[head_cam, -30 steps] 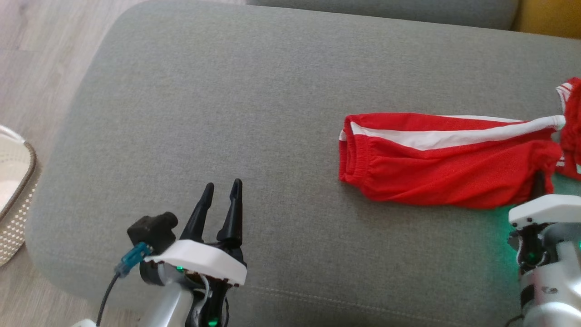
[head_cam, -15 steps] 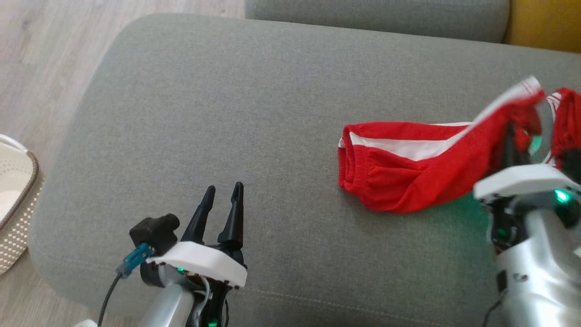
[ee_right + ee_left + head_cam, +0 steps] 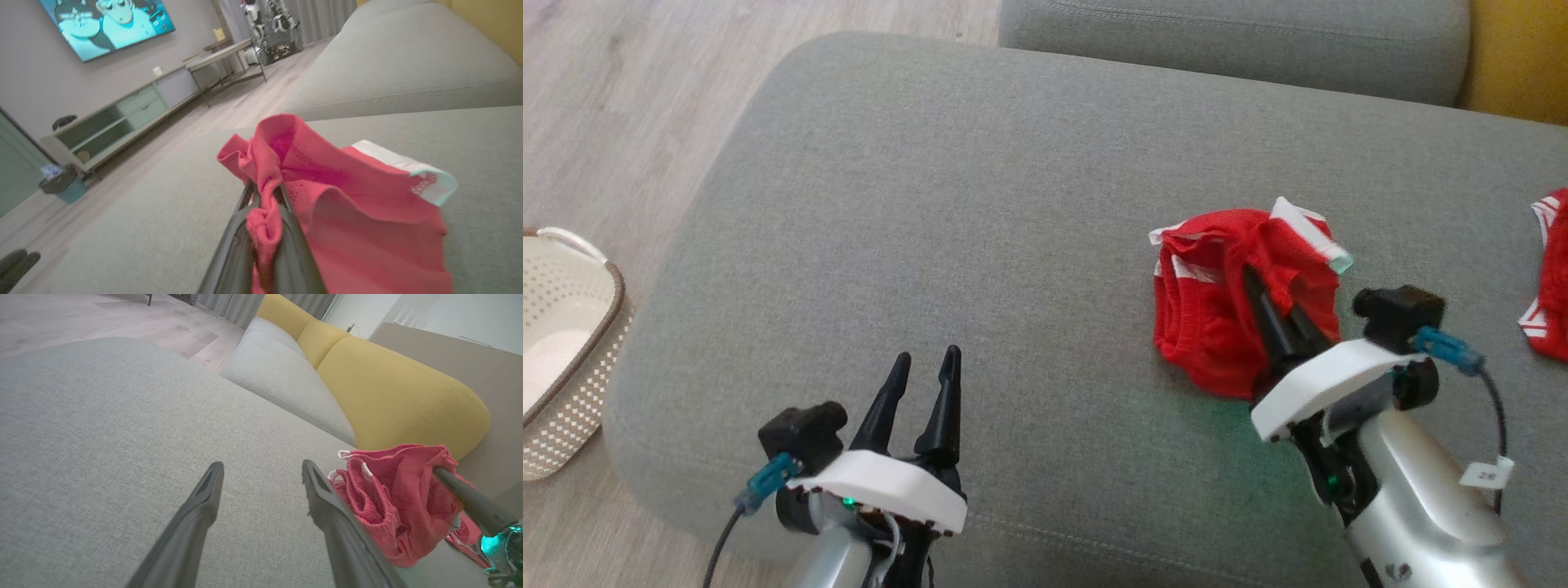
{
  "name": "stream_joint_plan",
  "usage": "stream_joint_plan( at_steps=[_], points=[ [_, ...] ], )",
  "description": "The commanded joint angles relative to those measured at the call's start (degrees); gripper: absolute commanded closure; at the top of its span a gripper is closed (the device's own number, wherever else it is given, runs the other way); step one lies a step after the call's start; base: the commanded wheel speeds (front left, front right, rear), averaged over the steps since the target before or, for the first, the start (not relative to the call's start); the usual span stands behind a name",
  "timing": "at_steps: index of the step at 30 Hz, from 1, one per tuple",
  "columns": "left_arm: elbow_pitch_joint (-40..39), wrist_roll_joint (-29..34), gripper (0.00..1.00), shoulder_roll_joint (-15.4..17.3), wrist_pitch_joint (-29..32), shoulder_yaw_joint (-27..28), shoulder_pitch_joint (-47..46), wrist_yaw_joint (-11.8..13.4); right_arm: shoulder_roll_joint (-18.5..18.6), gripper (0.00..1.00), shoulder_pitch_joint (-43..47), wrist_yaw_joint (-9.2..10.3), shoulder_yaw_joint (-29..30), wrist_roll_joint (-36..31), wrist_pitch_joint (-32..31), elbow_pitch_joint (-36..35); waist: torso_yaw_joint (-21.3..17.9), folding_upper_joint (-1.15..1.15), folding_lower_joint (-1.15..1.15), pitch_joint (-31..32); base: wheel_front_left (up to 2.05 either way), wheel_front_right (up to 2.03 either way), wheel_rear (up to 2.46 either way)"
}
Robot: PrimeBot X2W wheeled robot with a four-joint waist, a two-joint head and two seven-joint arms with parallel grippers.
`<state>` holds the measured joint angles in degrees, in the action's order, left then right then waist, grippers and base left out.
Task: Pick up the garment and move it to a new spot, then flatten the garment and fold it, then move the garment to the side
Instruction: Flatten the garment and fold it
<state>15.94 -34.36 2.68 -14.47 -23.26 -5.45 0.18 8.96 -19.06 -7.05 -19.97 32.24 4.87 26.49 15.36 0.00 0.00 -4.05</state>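
While the right gripper (image 3: 1248, 279) is clamped on a bunched fold of the red garment (image 3: 1205, 327), most of the cloth sags in a heap on the grey cushion (image 3: 931, 204), right of its middle and well back from its front edge.

Left gripper (image 3: 923, 355): fingers spread, nothing between them, near the front edge, well apart from the garment.

Handling, judged: light, thin mesh knit, limp, with no stiffness, so it drapes and doubles over wherever it is lifted. Not fragile. Likely drags a little on the woven cushion.

Elastic waistband at the heap's left looks the firmest part. Best hold for flattening: two waistband or hem corners, one per gripper, not mid-panel.
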Motion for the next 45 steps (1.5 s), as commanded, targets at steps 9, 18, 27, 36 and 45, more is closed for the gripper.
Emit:
stream_joint_plan(
  at_steps=[9, 18, 27, 36, 45],
  points=[
    [-2.07, 0.13, 0.00, 0.20, -0.52, 1.29, -1.53, 0.11, 3.06, 1.00, -2.11, -0.44, -9.63, -1.90, -2.48, 2.35, 1.25, 0.00, 0.00, -0.87, 0.00, 0.00, 0.00],
    [-2.17, -0.70, 0.00, 0.20, -0.52, 1.04, -1.90, 0.49, 2.88, 0.00, -4.81, -0.44, -14.90, -5.92, 0.15, 7.51, 2.11, 0.00, 0.00, -1.55, 0.00, 0.00, 0.00],
    [-2.23, -1.05, 0.00, 0.20, -0.52, 0.91, -2.07, 0.70, 2.24, 0.00, -7.53, -0.44, -23.51, -7.28, 0.87, 10.94, 2.21, 0.00, 0.00, -1.40, 0.00, 0.00, 0.00],
    [-2.26, -1.39, 0.00, 0.20, -0.52, 1.16, -1.78, 0.86, 3.05, 0.00, -9.78, -0.44, -25.18, -5.14, 2.19, 15.34, 1.49, 0.00, 0.00, -1.05, 0.00, 0.00, 0.00],
    [-2.40, -0.90, 0.00, 0.20, -0.52, 2.08, -1.24, 0.68, 4.04, 0.00, -10.48, -0.44, -18.83, -2.85, 2.99, 16.89, -1.27, 0.00, 0.00, -0.09, 0.00, 0.00, 0.00]
  ],
)
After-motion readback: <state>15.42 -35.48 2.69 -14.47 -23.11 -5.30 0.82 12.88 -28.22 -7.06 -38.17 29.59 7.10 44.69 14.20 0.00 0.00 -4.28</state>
